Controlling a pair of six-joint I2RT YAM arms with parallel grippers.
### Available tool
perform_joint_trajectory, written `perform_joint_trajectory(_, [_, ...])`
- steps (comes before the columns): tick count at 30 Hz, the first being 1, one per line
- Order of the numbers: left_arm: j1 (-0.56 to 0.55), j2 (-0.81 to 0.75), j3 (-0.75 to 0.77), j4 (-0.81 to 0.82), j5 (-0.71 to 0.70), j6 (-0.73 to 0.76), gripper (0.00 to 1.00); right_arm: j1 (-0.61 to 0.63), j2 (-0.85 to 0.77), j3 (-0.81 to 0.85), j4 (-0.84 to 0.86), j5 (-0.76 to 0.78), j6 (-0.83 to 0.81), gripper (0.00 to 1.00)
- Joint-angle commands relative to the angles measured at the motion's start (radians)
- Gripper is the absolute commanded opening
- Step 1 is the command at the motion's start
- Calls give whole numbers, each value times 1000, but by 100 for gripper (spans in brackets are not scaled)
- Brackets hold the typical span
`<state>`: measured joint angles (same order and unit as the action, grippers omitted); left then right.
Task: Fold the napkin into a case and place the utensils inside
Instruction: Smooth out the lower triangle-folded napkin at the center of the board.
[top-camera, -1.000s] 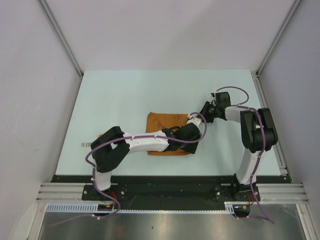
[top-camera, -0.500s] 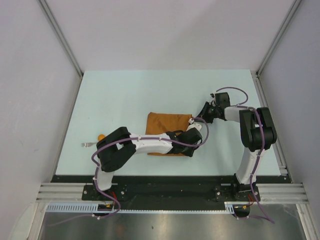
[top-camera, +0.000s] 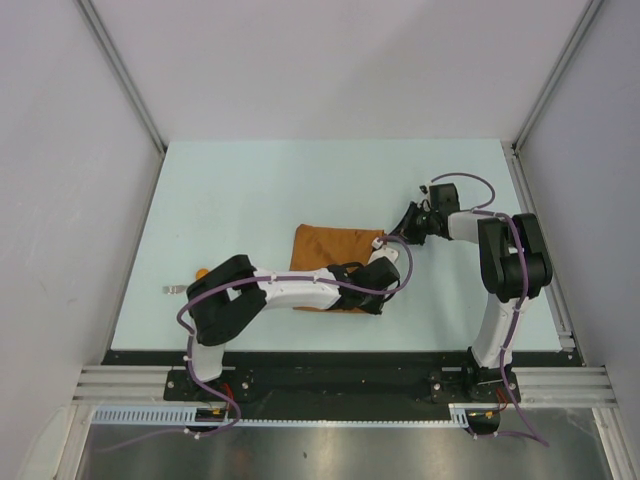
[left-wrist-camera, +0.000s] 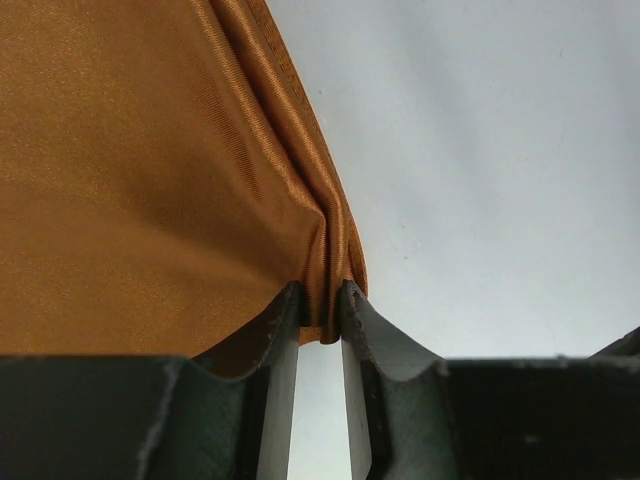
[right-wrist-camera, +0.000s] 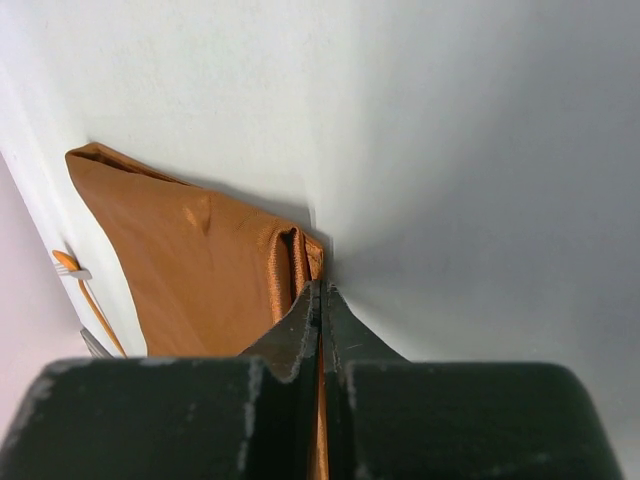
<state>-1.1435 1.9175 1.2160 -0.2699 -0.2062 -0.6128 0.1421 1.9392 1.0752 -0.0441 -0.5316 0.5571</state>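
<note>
Left claw (left-wrist-camera: 320, 300) pinched a raised fold at the napkin's (left-wrist-camera: 130, 170) near right corner, its fingers almost together. Right claw (right-wrist-camera: 321, 300) was clamped on a sliver of cloth at the far right corner. The napkin lay folded mid-worktop (top-camera: 250, 190), with an orange utensil (top-camera: 203, 272) apart to its left.

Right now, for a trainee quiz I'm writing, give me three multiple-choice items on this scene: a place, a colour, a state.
1. The left gripper and right gripper meet the rust-orange cloth napkin at its: A left edge; B right edge; C centre.
2. The table top is: A black; B pale mint; C brown.
3. The left gripper is: A wide open; B holding a spoon; C shut on the napkin.
B: both sit at its right corners. B: the bare surface is light greenish. C: cloth is pinched between its jaws.
</note>
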Motion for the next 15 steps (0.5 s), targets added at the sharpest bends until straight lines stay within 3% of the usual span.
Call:
perform_joint_trajectory(1, [-5,-51,-7,15,2,-22,26,10,7,45,18,-4,6,0])
perform_joint_trajectory(15, [-5,-48,2,8,10,-18,24,33,-16,65,-56,82,-52,0])
